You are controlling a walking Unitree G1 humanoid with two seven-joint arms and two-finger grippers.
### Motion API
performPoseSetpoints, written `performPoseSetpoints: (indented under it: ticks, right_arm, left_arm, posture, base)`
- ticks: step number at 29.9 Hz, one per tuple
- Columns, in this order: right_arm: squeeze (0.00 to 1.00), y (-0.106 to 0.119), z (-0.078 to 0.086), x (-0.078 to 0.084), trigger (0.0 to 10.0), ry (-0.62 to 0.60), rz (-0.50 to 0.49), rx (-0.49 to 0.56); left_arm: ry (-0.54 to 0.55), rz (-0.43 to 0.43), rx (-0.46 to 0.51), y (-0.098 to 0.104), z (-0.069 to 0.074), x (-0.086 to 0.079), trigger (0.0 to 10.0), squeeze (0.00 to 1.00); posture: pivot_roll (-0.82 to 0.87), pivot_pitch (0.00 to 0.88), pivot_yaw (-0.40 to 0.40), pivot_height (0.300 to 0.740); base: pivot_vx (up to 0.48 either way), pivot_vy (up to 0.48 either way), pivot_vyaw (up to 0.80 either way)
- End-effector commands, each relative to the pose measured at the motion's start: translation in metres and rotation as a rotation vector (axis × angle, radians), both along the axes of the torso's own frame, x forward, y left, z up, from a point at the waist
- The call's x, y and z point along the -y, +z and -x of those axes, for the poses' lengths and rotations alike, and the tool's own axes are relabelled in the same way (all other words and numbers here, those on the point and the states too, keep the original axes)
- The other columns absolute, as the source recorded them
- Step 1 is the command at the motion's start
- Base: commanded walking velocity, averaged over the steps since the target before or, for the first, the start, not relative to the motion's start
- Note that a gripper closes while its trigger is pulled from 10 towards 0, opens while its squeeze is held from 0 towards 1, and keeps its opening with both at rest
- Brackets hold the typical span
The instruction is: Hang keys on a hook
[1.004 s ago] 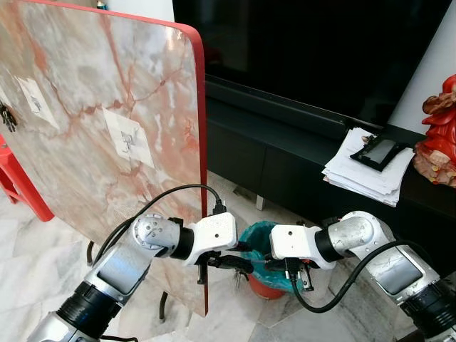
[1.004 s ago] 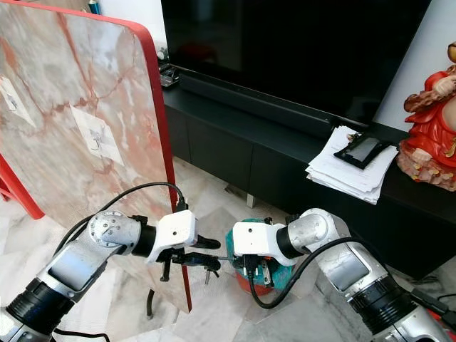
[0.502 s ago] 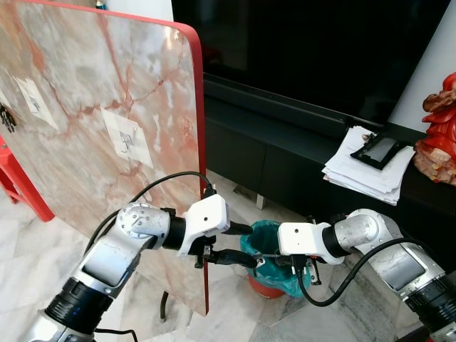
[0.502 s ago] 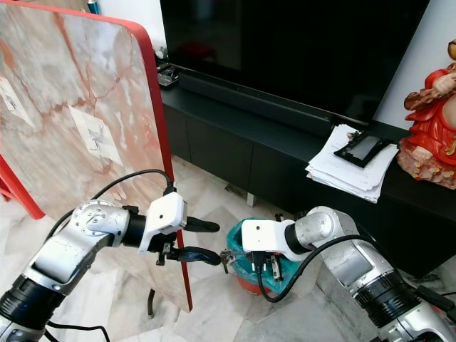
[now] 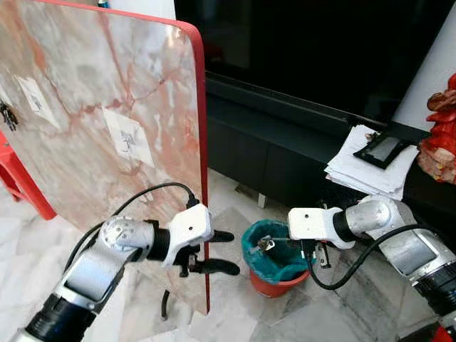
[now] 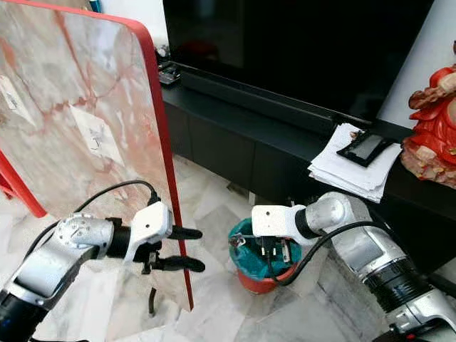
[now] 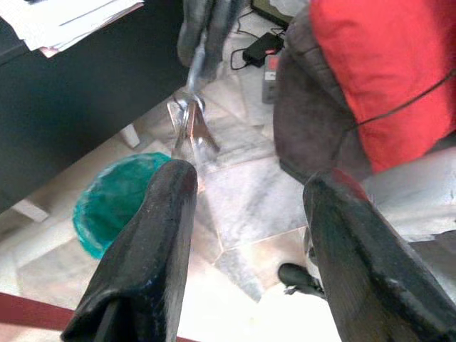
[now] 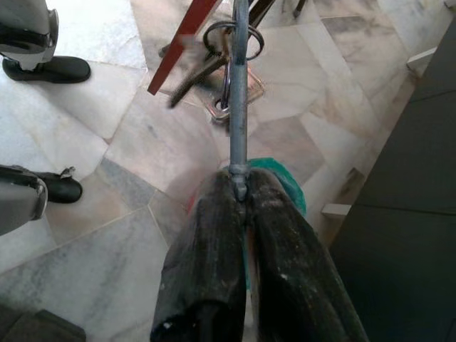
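Nearest us, our left gripper [image 5: 226, 251] hangs with its fingers spread wide and nothing in them, right by the red edge of the marble board [image 5: 107, 135]. Just past it, our right gripper [image 8: 239, 187] is pinched tight on a metal strip carrying the keys [image 8: 226, 68], which dangle over the teal-lined bin [image 5: 274, 258]. Further back, the hook [image 5: 128, 139] sits on its white pad on the board.

Keys [image 8: 226, 68] in closed fingers [image 8: 206, 256]

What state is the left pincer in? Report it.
Open. The left pincer has its two black fingers spread apart with floor showing between, holding nothing.
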State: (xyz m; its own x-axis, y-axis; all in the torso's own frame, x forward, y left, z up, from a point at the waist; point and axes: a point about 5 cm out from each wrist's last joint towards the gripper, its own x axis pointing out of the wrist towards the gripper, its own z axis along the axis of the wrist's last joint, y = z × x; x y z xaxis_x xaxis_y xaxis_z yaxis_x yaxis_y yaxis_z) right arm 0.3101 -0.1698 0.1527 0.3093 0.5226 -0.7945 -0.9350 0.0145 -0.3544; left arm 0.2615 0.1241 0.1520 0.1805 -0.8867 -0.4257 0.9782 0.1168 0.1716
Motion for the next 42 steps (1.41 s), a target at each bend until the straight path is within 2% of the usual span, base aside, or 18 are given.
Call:
performPoseSetpoints:
  ticks: [1, 7, 14, 18, 23, 33, 35, 38, 42]
  right_arm:
    - [0.0, 0.021, -0.005, 0.006, 0.0, -0.001, -0.026, 0.052]
    - [0.0, 0.033, -0.007, 0.021, 0.0, 0.013, 0.016, 0.073]
    - [0.0, 0.042, -0.003, 0.023, 0.0, 0.058, 0.002, 0.051]
    - [0.0, 0.046, 0.001, 0.027, 0.0, 0.098, 0.026, 0.024]
    - [0.0, 0.046, 0.004, 0.029, 0.0, 0.114, 0.036, 0.009]
    - [0.0, 0.051, 0.004, 0.024, 0.0, 0.141, 0.012, 0.015]
    - [0.0, 0.053, 0.005, 0.018, 0.0, 0.169, 0.0, 0.011]
    - [0.0, 0.054, 0.005, 0.017, 0.0, 0.184, 0.0, 0.009]
    - [0.0, 0.057, 0.006, 0.014, 0.0, 0.214, 0.005, 0.009]
  left_arm:
    - [-0.002, 0.005, -0.007, 0.0, 0.004, -0.001, 10.0, 0.0]
    - [0.028, 0.021, -0.011, -0.006, 0.008, -0.003, 10.0, 0.0]
    - [0.078, 0.046, 0.027, -0.011, 0.005, -0.006, 10.0, 0.0]
    - [0.091, -0.003, 0.034, -0.021, 0.005, -0.01, 10.0, 0.0]
    - [0.157, 0.057, 0.061, -0.022, -0.002, -0.01, 10.0, 0.0]
    - [0.249, 0.145, 0.098, -0.033, -0.009, -0.016, 10.0, 0.0]
    - [0.265, 0.171, 0.121, -0.035, -0.013, -0.015, 10.0, 0.0]
    - [0.262, 0.189, 0.114, -0.037, -0.014, -0.013, 10.0, 0.0]
    - [0.199, 0.164, 0.057, -0.045, -0.008, -0.012, 10.0, 0.0]
  posture:
    - [0.06, 0.024, -0.022, 0.74]
    - [0.05, 0.018, -0.019, 0.74]
    - [0.05, 0.016, -0.018, 0.74]
    - [0.05, 0.029, -0.018, 0.74]
    - [0.04, 0.037, -0.018, 0.74]
    - [0.04, 0.045, -0.019, 0.74]
    - [0.04, 0.044, -0.021, 0.74]
    - [0.04, 0.045, -0.022, 0.74]
    - [0.04, 0.05, -0.022, 0.74]
  base:
    - [0.0, 0.0, 0.0]
    - [0.0, 0.0, 0.0]
    - [0.0, 0.0, 0.0]
    - [0.0, 0.0, 0.0]
    - [0.0, 0.0, 0.0]
    - [0.0, 0.0, 0.0]
    - [0.0, 0.0, 0.0]
    - [0.0, 0.0, 0.0]
    - [0.0, 0.0, 0.0]
